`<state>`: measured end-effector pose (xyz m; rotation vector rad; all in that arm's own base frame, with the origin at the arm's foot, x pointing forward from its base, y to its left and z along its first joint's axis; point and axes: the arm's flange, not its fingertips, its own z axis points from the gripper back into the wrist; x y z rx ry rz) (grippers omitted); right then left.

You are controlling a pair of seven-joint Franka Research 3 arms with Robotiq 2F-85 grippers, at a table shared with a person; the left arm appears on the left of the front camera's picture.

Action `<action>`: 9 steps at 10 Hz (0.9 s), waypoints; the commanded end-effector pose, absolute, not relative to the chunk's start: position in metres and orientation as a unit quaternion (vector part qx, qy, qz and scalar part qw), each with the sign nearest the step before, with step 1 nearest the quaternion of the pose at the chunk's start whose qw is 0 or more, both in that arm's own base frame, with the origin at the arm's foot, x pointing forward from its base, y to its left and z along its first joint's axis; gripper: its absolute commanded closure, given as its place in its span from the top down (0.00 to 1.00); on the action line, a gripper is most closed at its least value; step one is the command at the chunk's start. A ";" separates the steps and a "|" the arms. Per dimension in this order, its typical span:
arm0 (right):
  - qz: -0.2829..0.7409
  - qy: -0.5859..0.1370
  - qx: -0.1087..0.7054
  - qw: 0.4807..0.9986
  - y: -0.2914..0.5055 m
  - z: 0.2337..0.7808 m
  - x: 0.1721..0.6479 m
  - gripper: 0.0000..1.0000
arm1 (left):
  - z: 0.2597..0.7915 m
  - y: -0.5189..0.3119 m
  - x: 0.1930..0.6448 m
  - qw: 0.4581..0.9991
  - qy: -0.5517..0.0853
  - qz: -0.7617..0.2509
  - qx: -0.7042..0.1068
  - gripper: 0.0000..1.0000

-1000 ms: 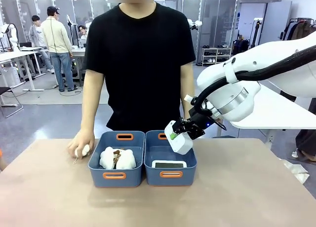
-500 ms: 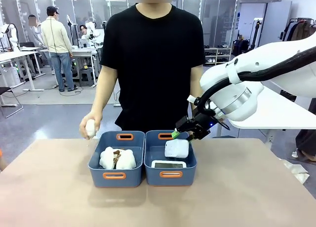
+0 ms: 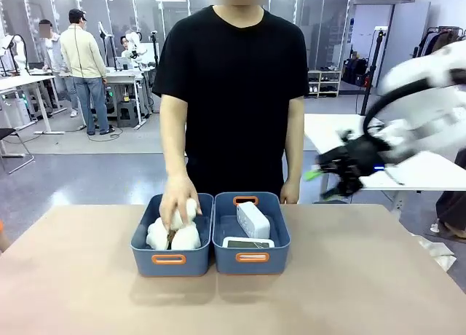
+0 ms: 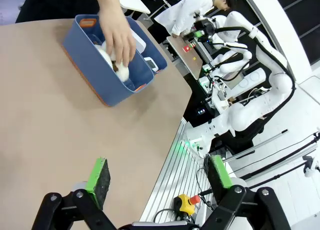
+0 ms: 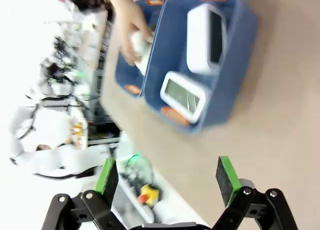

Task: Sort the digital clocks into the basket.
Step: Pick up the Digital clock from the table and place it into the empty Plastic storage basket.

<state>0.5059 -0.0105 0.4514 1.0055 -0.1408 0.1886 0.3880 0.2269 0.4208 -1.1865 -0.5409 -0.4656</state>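
Front view, left to right: the person's hand (image 3: 178,198) reaches down into the left blue tub (image 3: 172,258), fingers resting on the soft white plush pieces (image 3: 173,234) piled inside. Touching it on the right is the basket (image 3: 252,258), its twin, smooth moulded plastic with rounded corners and orange-trimmed slots on the short sides. Both digital clocks lie in the basket: the front clock (image 3: 248,242) lies flat against the near wall, greyish display face up, its long axis running across the desk (image 3: 364,277); the rear clock (image 3: 253,219) leans tilted behind it, long axis running roughly away from the robot, touching or almost touching the first. Both are hard, glossy white blocks with rounded corners, unlike the fuzzy plush next door.

Farther right, the right end effector (image 3: 328,176) hangs blurred above the desk's far right, well apart from the basket and higher than its rim; the clocks lie to its left and below. In the right wrist view the right end effector (image 5: 167,175) stands wide and empty, green pads spread, the basket and both clocks ahead of it. In the left wrist view the left end effector (image 4: 160,176) is likewise wide and empty, near the desk edge, with the tubs far ahead.

The right arm is the nearer one to the basket. With both clocks inside, the sorting looks finished; any coming move would probably be a retreat rather than another grasp.
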 end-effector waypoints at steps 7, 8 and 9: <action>-0.036 -0.132 0.651 0.747 -0.298 0.344 0.378 1.00 | 0.422 0.225 0.384 0.769 -0.247 -0.217 -0.549 1.00; -0.037 -0.105 0.654 0.748 -0.287 0.362 0.380 1.00 | 0.422 0.225 0.384 0.769 -0.247 -0.217 -0.549 1.00; -0.037 -0.105 0.654 0.748 -0.287 0.362 0.380 1.00 | 0.422 0.225 0.384 0.769 -0.247 -0.217 -0.549 1.00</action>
